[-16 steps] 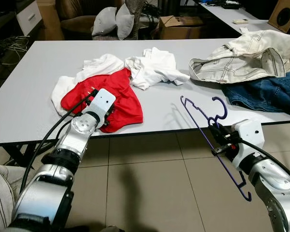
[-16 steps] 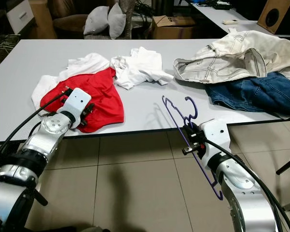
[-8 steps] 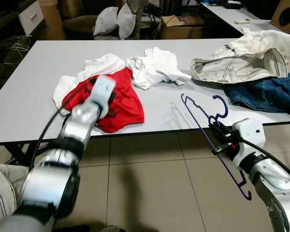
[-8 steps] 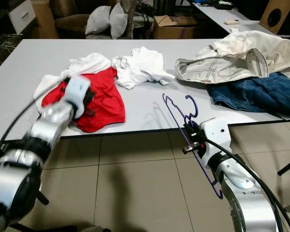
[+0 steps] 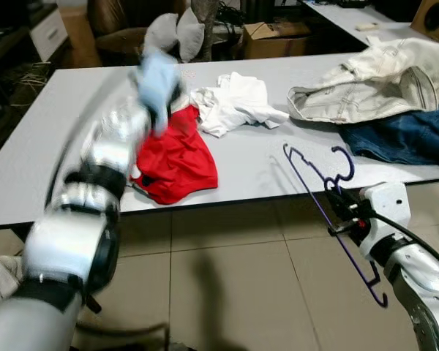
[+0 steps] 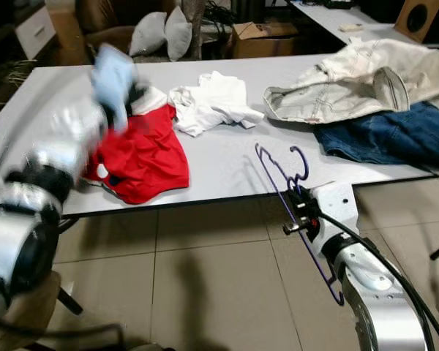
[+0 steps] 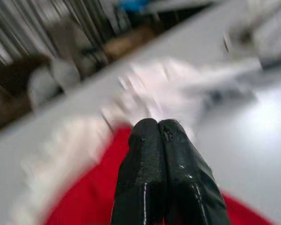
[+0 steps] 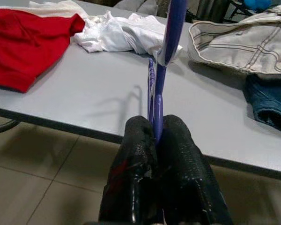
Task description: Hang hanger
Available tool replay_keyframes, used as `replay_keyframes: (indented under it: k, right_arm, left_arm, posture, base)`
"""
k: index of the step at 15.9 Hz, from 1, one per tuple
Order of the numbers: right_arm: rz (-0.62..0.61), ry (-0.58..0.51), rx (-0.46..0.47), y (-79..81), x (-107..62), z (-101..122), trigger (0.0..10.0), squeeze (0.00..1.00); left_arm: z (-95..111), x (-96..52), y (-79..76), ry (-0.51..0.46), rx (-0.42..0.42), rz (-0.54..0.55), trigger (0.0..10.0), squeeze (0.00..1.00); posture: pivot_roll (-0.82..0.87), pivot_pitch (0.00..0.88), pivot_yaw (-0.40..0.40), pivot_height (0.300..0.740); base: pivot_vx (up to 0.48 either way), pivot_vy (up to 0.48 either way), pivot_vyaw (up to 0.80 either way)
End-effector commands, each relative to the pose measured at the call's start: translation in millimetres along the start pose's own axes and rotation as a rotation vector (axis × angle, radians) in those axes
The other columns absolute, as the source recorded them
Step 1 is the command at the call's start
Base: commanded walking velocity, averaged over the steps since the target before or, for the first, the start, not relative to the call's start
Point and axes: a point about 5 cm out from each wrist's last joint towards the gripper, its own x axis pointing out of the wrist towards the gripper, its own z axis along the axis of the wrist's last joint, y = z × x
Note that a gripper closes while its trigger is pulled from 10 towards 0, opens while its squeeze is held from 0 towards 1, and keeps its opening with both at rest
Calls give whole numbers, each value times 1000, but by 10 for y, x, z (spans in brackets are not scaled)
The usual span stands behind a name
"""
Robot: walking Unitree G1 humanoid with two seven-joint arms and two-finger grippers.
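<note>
The right end effector [image 5: 342, 212] is clamped on a purple hanger [image 5: 329, 212], its two black fingers [image 8: 136, 154] pressed together on the thin bar, as the right wrist view shows. It holds the hanger just off the near edge of the grey table [image 5: 256, 157], towards the table's right end; the hook end rises over that edge and the long bar slants down past the wrist over the tiled floor [image 5: 227, 285]. The left arm is raised and blurred over the left half of the table, with the left end effector [image 7: 159, 140] above a red garment [image 5: 177, 157]; in the left wrist view its fingers are pressed flat against each other with nothing between them. The red garment lies near the near edge on the left, partly over a white garment [image 6: 150, 99]. A second crumpled white shirt [image 5: 234, 102] lies just beside it, towards the middle of the table. At the right end, a cream denim jacket [image 5: 373, 80] rests partly on top of blue jeans [image 5: 402, 135] that reach the near edge. Beyond the far edge are grey cushions [image 5: 177, 33] on a seat and a cardboard box [image 5: 274, 38].
</note>
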Motion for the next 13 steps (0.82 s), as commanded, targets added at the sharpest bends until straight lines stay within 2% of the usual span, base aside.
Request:
replay_keyframes:
  k: [1,2,3,6,8,9,13]
  right_arm:
    - [-19,-11,0,-22,-58,43,10000,0]
    - [-31,-9,9,-28,-75,34,10000,0]
    - [-79,-8,24,-50,-96,17,10000,0]
    - [-30,-29,34,69,-21,38,10000,0]
    - [-9,-36,36,103,34,43,10000,0]
    - [10,-46,36,133,85,62,10000,0]
    - [27,-51,39,228,122,57,10000,0]
  left_arm:
    - [-26,-51,14,-69,-108,5,10000,0]
    - [-77,-80,-4,-87,-183,9,10000,0]
    - [-186,-209,-96,-149,-278,29,10000,0]
    - [-351,-547,-352,-208,-254,42,10000,0]
    - [-444,-732,-451,-195,-283,74,10000,0]
    - [-507,-819,-468,-166,-286,137,10000,0]
    - [-520,-952,-429,-149,-278,197,10000,0]
  posture:
    - [-183,0,71,740]
    - [-181,0,69,740]
    - [-164,0,45,740]
    - [-127,0,6,740]
    - [-98,0,-26,740]
    - [-90,0,-35,740]
    - [-86,0,-26,740]
  base:
    - [0,0,0]
    - [0,0,0]
    - [0,0,0]
    - [0,0,0]
    - [120,0,0]
    - [251,0,0]
    - [304,0,0]
